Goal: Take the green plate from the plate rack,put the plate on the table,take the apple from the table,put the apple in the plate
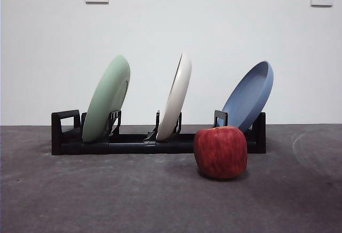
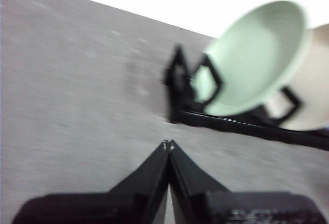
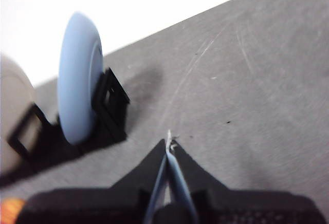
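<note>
**Green plate to be lifted from the rack**

While nothing has yet been gripped, the wide, matte sage-green plate [image 1: 107, 98] is seen leaning in the end slot of the long, low black plate rack [image 1: 133, 145], its hollow face turned toward the left wrist camera. Next along the rack a cream-white plate [image 1: 176, 98] and a blue plate [image 1: 249, 95] are held, each apart from its neighbour. The blocky red apple [image 1: 220, 152] is set on the dark grey mottled table [image 1: 107, 195], in front of the rack near the blue plate.

The left gripper [image 2: 168, 144] is poised over bare table short of the green plate, jaws pressed together on nothing. The right gripper [image 3: 169, 141] is likewise clenched and empty, beyond the blue plate's end.

For the step in hand, the left jaws would need to be parted first, the raised upper rim pinched, and the plate drawn upward along its own tilt, so that the rack is not dragged and the cream plate not struck.
</note>
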`<state>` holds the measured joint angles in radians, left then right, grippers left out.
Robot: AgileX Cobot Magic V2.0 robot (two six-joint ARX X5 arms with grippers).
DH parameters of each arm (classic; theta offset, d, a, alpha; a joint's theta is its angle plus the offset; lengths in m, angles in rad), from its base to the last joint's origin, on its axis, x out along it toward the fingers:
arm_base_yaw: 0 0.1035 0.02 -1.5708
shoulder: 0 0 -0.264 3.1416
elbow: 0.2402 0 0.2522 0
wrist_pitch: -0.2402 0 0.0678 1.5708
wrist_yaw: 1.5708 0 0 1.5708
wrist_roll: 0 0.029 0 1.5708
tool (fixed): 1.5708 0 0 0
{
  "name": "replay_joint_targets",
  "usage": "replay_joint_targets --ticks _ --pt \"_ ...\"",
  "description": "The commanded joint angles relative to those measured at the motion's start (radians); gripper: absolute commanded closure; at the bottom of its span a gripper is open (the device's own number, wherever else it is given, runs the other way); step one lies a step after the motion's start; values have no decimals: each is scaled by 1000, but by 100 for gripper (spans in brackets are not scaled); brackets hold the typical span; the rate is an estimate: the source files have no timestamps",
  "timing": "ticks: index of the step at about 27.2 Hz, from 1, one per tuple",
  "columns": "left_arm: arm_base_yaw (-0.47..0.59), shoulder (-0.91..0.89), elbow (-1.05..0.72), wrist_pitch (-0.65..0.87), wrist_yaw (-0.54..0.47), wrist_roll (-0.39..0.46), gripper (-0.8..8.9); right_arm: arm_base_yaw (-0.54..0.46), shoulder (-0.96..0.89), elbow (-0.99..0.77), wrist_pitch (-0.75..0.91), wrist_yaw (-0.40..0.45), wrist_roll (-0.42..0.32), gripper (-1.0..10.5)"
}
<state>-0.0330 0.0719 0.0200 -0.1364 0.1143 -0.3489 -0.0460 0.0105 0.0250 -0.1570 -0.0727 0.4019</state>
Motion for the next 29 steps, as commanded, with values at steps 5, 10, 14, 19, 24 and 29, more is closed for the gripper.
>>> replay_joint_targets --ticks 5,10,14,19,24,29 --pt "3 3 95 6 243 -87 819 0 4 13 225 -189 285 957" --pt "3 74 263 -32 304 -104 819 0 87 183 192 -218 294 958" --pt "3 184 417 -35 378 -91 819 0 228 373 110 -325 200 958" --pt "1 378 626 -61 526 -90 820 1 452 647 -30 -521 134 958" --pt "-5 577 861 -244 612 -26 820 11 651 903 -199 -728 62 958" --pt "-58 769 1126 -530 550 161 819 104 797 1114 -408 -686 -87 958"
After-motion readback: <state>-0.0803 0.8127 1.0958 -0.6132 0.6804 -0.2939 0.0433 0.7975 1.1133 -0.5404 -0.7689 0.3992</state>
